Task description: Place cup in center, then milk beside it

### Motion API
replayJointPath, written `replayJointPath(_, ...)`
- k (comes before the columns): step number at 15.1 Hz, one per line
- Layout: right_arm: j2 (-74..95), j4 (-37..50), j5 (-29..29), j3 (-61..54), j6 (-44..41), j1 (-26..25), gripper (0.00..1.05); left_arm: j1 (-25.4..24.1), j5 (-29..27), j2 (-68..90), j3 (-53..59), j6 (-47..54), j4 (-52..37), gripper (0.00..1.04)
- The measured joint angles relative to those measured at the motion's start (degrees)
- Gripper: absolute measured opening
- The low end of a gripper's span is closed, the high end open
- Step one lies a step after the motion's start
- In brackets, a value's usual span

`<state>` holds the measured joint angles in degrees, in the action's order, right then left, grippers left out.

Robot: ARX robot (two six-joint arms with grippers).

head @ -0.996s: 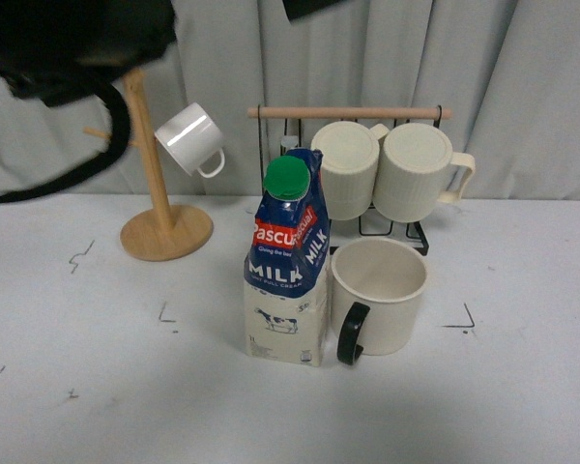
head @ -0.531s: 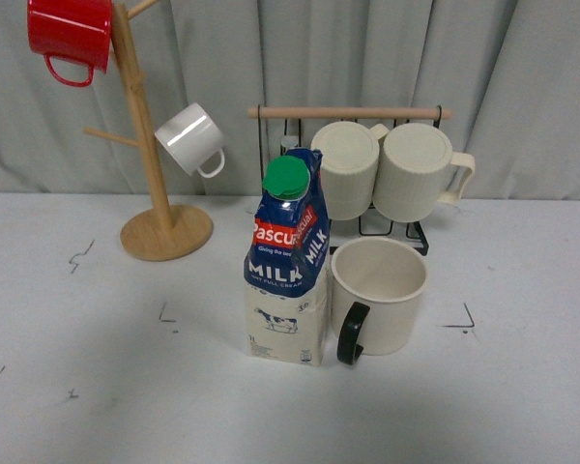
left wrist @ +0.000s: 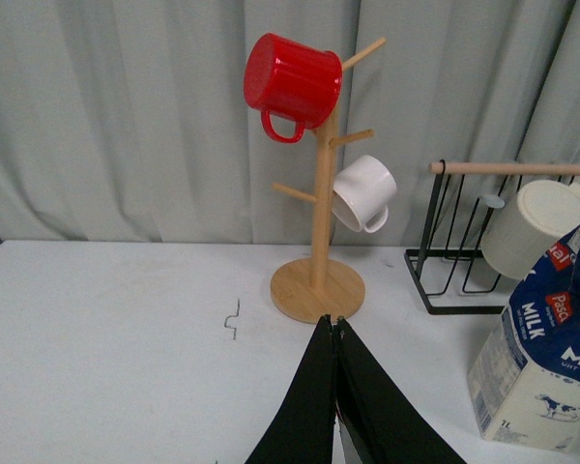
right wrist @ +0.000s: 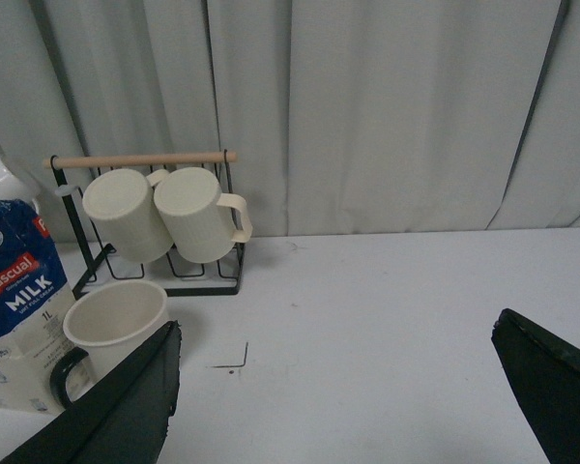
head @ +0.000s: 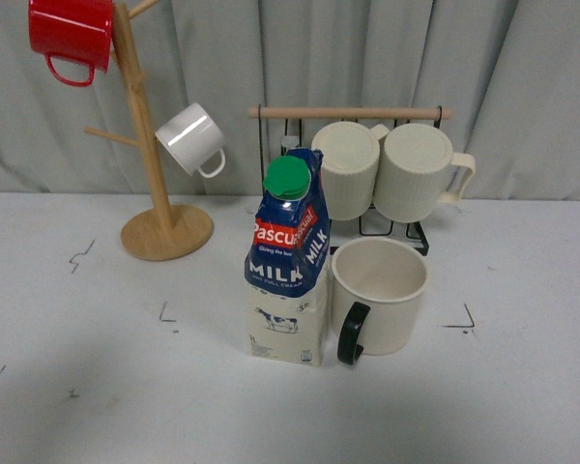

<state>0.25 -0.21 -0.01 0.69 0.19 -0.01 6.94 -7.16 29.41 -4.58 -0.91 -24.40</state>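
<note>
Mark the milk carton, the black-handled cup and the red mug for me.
milk carton (head: 288,261), front view, blue label panel.
black-handled cup (head: 379,302), front view, cream side wall.
red mug (left wrist: 292,74), left wrist view, its side.

We see a cream cup (head: 381,295) with black handle; beside it, the milk (head: 288,266): blue top, red label, cream base, green cap. Behind the milk, ribbed cream mugs (head: 387,170), red mug (head: 71,31), white mug (head: 189,137).

Soft, even, fairly dim light fills all three views. The white tabletop (head: 97,387) carries only faint shadows and no glare. Focus is slightly soft throughout; the pale grey curtain (right wrist: 387,106) looks flat.
</note>
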Motion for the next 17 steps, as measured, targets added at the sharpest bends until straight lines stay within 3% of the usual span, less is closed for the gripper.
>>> replayJointPath(1, 0.0, 0.0, 0.0, 0.0, 0.0, 0.0, 0.98, -1.0, 1.0, -1.8, 0.7, 0.0, 1.1, 0.02)
replayJointPath(2, 0.0, 0.0, 0.0, 0.0, 0.0, 0.0, 0.98, -4.4, 5.4, -3.6, 1.2, 0.1, 2.5, 0.02)
replayJointPath(3, 0.0, 0.0, 0.0, 0.0, 0.0, 0.0, 0.98, -7.3, 6.2, -5.6, 1.7, 0.0, 3.7, 0.02)
replayJointPath(6, 0.0, 0.0, 0.0, 0.0, 0.0, 0.0, 0.98, -6.8, 7.2, -9.3, 3.9, 0.1, 3.6, 0.02)
replayJointPath(14, 0.0, 0.0, 0.0, 0.0, 0.0, 0.0, 0.98, -6.8, 7.1, -19.1, 4.0, 0.1, 14.1, 0.02)
replayJointPath(15, 0.0, 0.0, 0.0, 0.0, 0.0, 0.0, 0.98, -6.8, 7.1, -20.5, 3.9, 0.1, 16.2, 0.02)
replayJointPath(16, 0.0, 0.0, 0.0, 0.0, 0.0, 0.0, 0.98, -6.8, 7.3, -26.8, 3.9, 0.1, 25.0, 0.02)
replayJointPath(17, 0.0, 0.0, 0.0, 0.0, 0.0, 0.0, 0.98, -6.8, 7.1, -28.9, 3.6, 0.1, 23.6, 0.02)
